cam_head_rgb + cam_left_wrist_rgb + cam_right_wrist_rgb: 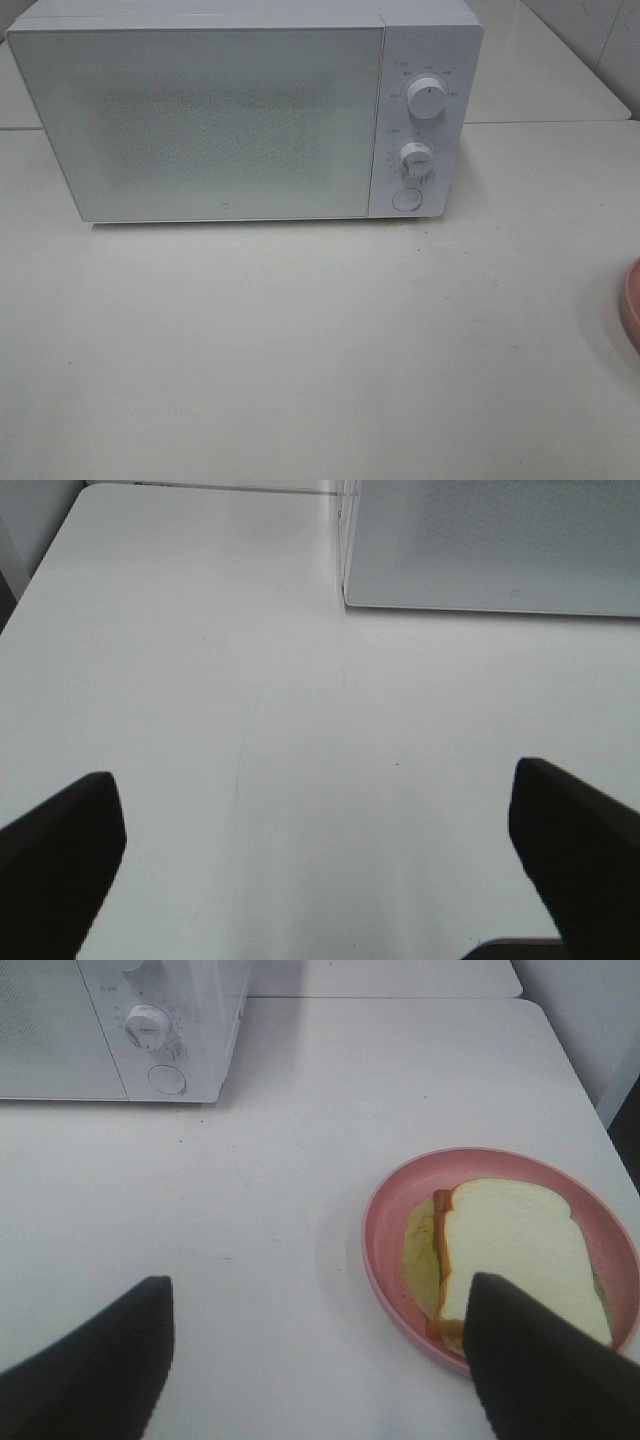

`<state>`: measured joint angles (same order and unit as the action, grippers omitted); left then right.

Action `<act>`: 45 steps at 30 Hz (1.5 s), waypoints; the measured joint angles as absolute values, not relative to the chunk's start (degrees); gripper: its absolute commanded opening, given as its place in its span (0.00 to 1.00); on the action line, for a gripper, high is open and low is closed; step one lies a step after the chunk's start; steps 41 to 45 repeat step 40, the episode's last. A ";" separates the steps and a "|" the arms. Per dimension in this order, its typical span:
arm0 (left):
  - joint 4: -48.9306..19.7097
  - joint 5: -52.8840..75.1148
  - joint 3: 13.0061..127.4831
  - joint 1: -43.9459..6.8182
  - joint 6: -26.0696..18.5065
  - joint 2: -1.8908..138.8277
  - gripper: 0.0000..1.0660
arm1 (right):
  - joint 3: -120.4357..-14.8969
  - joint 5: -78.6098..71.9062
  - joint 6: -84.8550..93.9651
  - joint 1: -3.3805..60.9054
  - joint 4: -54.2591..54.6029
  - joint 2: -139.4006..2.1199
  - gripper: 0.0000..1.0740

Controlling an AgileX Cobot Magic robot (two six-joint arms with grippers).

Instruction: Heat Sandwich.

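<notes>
The sandwich (510, 1240), white bread over green and red-orange filling, lies on a round pink plate (375, 1220) on the white table. My right gripper (318, 1282) hovers open and empty above the table, just short of the plate; one dark finger (530, 1360) hides the plate's near edge. Over bare table in front of the microwave's left corner, my left gripper (312, 775) stands wide open, holding nothing. The white microwave (200, 120) stands at the back with its door shut. Only a sliver of the plate (632, 305) shows in the high view, and no arm appears there.
The microwave's panel carries two knobs (427, 101) (415, 160) and a round button (405, 198). A second table surface (540, 70) adjoins behind on the right. The table's right edge runs close to the plate.
</notes>
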<state>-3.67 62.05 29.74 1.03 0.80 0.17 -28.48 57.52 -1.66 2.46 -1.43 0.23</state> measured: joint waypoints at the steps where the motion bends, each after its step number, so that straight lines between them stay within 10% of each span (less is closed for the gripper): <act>1: -3.67 62.05 29.74 1.03 0.80 -0.11 0.94 | -28.48 57.52 -1.66 2.46 -1.43 0.23 0.71; 45: -3.67 62.05 29.74 1.03 0.80 -0.23 0.94 | -28.48 57.52 -1.66 2.46 -1.43 0.23 0.71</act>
